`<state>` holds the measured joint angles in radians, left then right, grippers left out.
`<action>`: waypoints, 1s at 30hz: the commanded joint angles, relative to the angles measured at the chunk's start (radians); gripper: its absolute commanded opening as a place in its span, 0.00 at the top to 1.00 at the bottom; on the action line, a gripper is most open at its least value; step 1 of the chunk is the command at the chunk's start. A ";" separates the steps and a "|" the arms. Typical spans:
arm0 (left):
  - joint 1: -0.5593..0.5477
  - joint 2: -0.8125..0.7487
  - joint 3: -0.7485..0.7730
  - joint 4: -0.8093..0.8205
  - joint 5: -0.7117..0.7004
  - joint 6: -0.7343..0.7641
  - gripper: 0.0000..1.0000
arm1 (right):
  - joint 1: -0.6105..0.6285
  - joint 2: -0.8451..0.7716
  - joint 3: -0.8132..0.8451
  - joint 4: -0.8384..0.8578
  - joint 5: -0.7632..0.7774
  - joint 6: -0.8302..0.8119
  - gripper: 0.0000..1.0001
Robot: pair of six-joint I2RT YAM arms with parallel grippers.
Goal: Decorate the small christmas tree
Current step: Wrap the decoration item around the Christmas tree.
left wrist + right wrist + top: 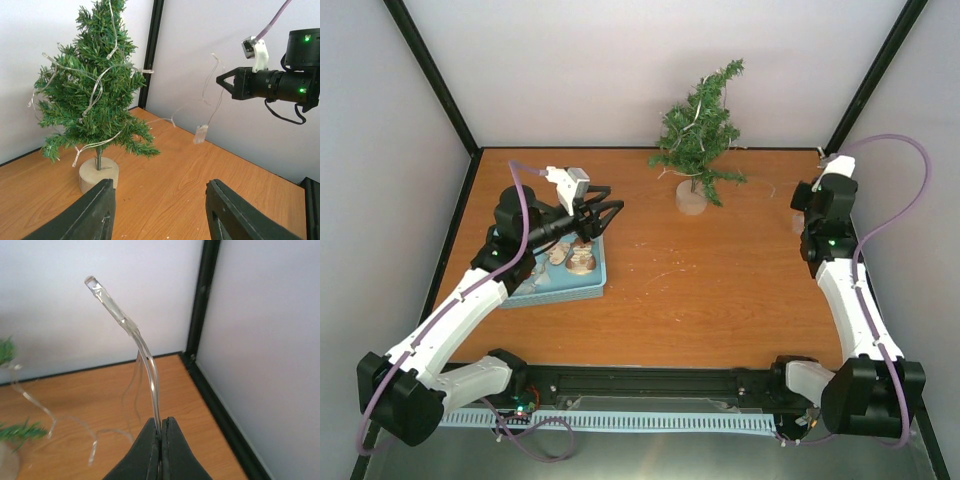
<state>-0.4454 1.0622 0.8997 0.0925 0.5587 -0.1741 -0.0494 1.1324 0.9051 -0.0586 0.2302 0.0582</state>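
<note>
The small christmas tree (700, 130) stands on its pale round base at the back of the table, right of the middle; it also shows at the left of the left wrist view (92, 85). A clear light string (95, 95) winds round its branches and trails to the right, one bulb (201, 134) dangling. My right gripper (161, 432) is shut on that string's wire, whose free end (107, 300) sticks up above the fingers. It hangs over the table's right side (798, 208). My left gripper (160, 200) is open and empty, above the blue tray (612, 205).
The blue tray (545, 292) at the left holds round ornaments (582, 262). Black frame posts stand in the back corners (202, 295), with white walls all round. Bare wood (720, 290) lies between the tray and the right arm.
</note>
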 commanded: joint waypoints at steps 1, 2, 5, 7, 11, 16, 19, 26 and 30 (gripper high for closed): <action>-0.006 -0.013 0.054 -0.004 0.004 0.019 0.50 | -0.039 -0.006 0.072 0.054 0.075 -0.052 0.97; -0.006 -0.011 0.054 -0.002 0.004 0.023 0.50 | -0.041 -0.010 0.084 0.050 0.066 -0.060 0.97; -0.006 -0.004 0.054 0.002 0.005 0.023 0.50 | -0.042 -0.040 0.098 0.057 -0.016 -0.075 0.97; -0.006 0.002 0.053 0.009 0.018 0.025 0.50 | -0.041 -0.064 0.105 0.047 -0.107 -0.074 0.97; -0.006 0.002 0.038 0.031 0.037 0.025 0.50 | -0.041 -0.115 0.141 -0.042 -0.243 -0.050 0.97; -0.006 0.006 0.033 0.030 0.038 0.036 0.50 | -0.032 -0.191 0.143 -0.081 -0.515 -0.011 0.97; -0.006 0.009 0.031 0.037 0.045 0.039 0.50 | -0.017 -0.220 0.129 -0.068 -0.662 0.043 0.97; -0.008 0.026 0.001 0.132 0.095 0.022 0.50 | 0.122 -0.222 0.049 0.098 -0.788 0.183 0.97; -0.022 0.062 -0.035 0.221 0.113 -0.002 0.50 | 0.227 -0.173 0.032 0.189 -0.762 0.245 0.97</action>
<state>-0.4496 1.0897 0.8833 0.1951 0.6292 -0.1635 0.1013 0.9257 0.9596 0.0029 -0.5022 0.2100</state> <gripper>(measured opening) 0.500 0.030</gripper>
